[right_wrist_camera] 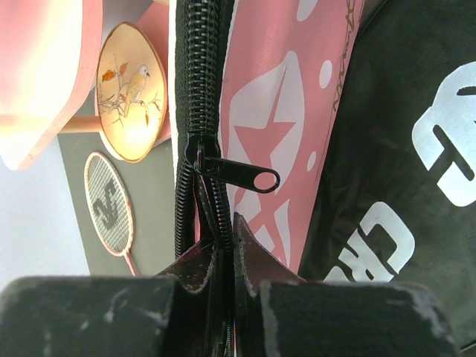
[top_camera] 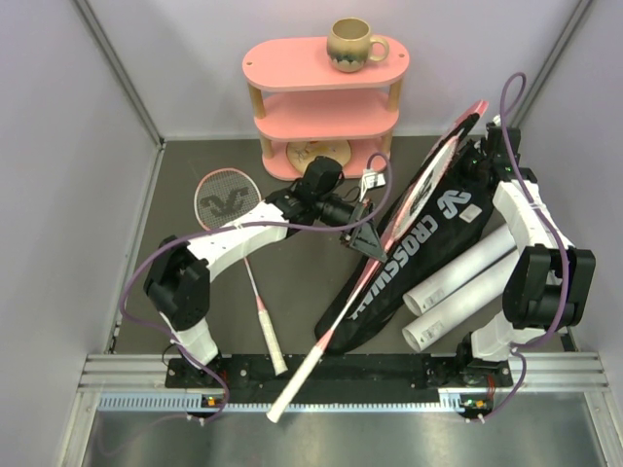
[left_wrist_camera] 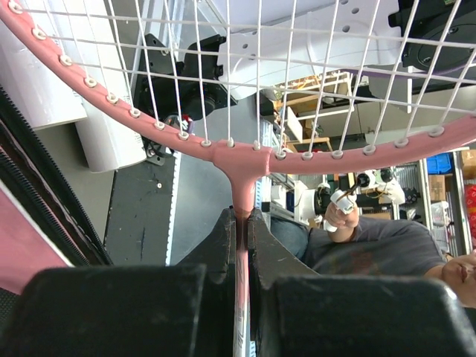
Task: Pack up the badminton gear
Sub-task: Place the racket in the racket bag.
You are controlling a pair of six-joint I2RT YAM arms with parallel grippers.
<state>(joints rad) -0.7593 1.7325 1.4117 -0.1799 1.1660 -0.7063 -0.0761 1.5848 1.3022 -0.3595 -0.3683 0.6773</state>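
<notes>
My left gripper (left_wrist_camera: 242,223) is shut on the thin shaft of a pink-framed racket (left_wrist_camera: 242,160), just below its throat. In the top view this racket (top_camera: 343,309) slants from its white handle at the near rail up into the black CROSSWAY bag (top_camera: 428,233), with the left gripper (top_camera: 364,236) at the top of the shaft. My right gripper (right_wrist_camera: 227,230) is shut on the bag's black zipper edge, just below the zipper pull (right_wrist_camera: 239,172); the bag's pink panel (right_wrist_camera: 275,111) lies beside the zipper. That gripper (top_camera: 475,167) sits at the bag's far end. A second racket (top_camera: 226,199) lies flat at the left.
Two white tubes (top_camera: 458,282) lie right of the bag, beside the right arm's base. A pink three-tier shelf (top_camera: 326,107) stands at the back with a beige mug (top_camera: 350,44) on top and a painted plate (right_wrist_camera: 130,89) on its lowest tier. Grey walls close both sides.
</notes>
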